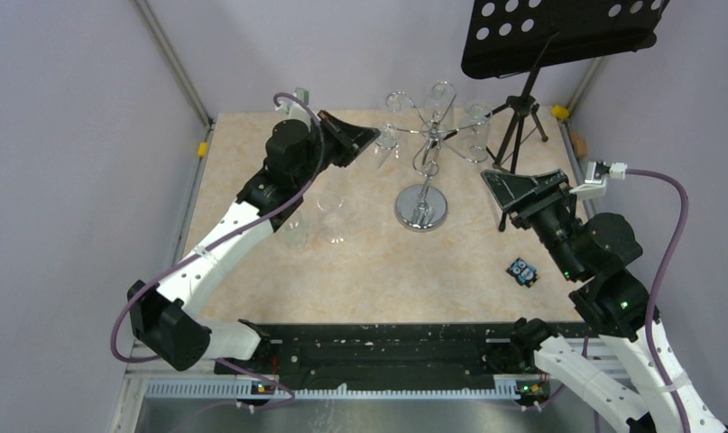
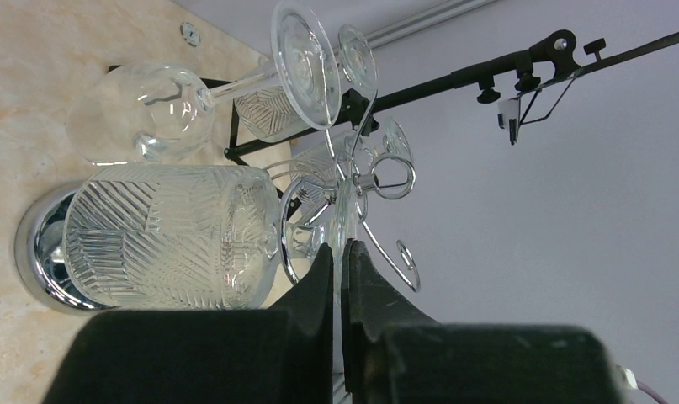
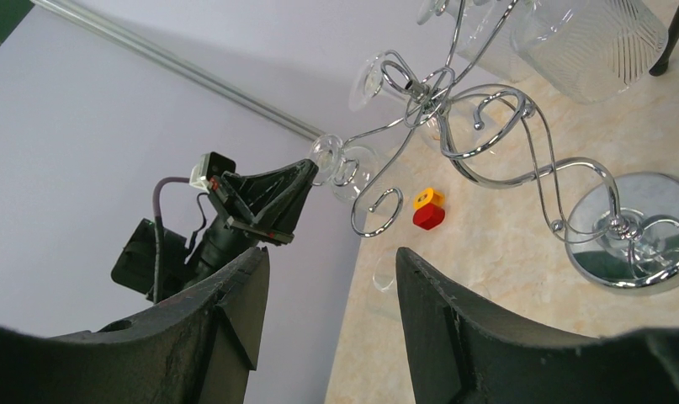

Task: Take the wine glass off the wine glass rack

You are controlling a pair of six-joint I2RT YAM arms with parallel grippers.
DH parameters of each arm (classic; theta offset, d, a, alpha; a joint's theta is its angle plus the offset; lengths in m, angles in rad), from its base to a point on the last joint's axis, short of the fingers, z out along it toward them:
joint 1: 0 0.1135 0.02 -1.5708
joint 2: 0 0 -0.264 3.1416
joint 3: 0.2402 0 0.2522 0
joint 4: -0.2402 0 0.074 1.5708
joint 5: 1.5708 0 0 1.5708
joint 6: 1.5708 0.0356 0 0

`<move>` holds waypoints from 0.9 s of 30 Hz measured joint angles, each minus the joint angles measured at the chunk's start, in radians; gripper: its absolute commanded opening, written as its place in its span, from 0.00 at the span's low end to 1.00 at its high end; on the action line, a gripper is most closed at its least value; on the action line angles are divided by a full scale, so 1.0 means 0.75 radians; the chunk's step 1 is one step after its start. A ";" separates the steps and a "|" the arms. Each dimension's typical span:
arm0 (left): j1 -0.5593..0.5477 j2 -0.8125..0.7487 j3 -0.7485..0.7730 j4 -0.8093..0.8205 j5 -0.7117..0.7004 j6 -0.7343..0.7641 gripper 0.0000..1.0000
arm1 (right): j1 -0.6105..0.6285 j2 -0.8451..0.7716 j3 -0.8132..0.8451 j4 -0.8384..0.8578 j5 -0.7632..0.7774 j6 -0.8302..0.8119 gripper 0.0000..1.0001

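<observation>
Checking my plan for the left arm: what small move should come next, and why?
Probably draw the left gripper inward, toward the middle of the shiny chrome wire rack: its fingers look shut on the foot of the clear patterned wine glass, which hangs in a looped arm.

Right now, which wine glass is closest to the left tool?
The stripy glass hanging from the rack, its foot pinched by the left tool. Other hanging glasses are farther back; two stand on the table.
</observation>
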 measured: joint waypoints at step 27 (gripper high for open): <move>0.001 0.163 0.130 0.038 0.289 0.011 0.00 | 0.000 -0.013 -0.001 -0.014 0.014 -0.001 0.62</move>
